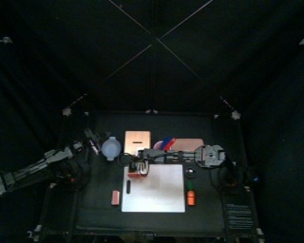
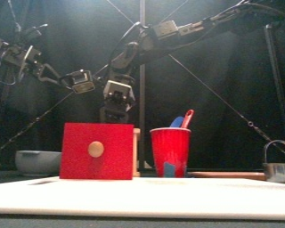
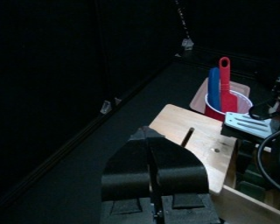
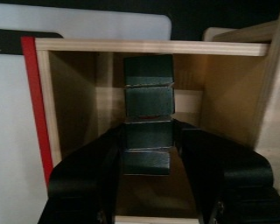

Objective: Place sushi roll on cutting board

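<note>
The sushi roll (image 4: 147, 114), a dark segmented strip, stands between the right fingers (image 4: 149, 166), which are closed against its lower end, inside the open wooden box (image 4: 78, 114) with the red side. Beside the box lies the white cutting board (image 1: 159, 188) on the bench (image 1: 91, 195). The left fingers (image 3: 154, 175) rest nearly closed and hold nothing; beyond them stands a red cup (image 3: 220, 102) with red and blue utensils.

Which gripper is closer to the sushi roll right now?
Right. The right gripper is shut on the sushi roll inside the wooden box; the left gripper is off to the side.
</note>
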`<state>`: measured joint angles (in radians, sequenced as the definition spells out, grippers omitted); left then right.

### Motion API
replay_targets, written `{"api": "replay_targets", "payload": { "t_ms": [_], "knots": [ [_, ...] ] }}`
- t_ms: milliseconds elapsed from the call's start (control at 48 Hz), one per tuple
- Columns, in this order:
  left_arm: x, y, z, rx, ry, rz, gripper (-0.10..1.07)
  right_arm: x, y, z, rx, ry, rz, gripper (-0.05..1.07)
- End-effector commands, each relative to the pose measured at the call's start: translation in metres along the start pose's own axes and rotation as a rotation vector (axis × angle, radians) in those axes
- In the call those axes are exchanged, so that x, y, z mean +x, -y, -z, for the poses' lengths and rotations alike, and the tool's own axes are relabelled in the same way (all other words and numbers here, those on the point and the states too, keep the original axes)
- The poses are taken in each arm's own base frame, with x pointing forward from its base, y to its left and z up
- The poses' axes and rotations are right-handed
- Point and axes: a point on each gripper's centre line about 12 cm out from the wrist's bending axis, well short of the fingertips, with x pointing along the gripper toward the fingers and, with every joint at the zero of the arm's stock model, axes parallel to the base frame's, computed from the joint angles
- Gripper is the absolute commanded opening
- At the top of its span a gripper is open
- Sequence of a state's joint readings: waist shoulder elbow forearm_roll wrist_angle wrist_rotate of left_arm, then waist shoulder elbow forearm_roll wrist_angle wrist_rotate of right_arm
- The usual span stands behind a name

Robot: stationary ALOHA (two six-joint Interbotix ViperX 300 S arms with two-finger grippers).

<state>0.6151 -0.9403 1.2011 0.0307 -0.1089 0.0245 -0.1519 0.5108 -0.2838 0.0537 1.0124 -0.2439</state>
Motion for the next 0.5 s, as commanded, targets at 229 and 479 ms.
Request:
{"api": "replay_targets", "payload": {
  "t_ms": [229,479],
  "knots": [
    [0.001,-0.002,-0.009,-0.002,0.027,-0.007,0.06,-0.082,0.003,-0.017,0.000,0.077,0.015,0.78],
    [0.001,-0.003,-0.010,-0.015,0.029,-0.012,0.06,-0.120,0.001,-0.015,0.049,0.088,0.015,0.77]
  ]
}}
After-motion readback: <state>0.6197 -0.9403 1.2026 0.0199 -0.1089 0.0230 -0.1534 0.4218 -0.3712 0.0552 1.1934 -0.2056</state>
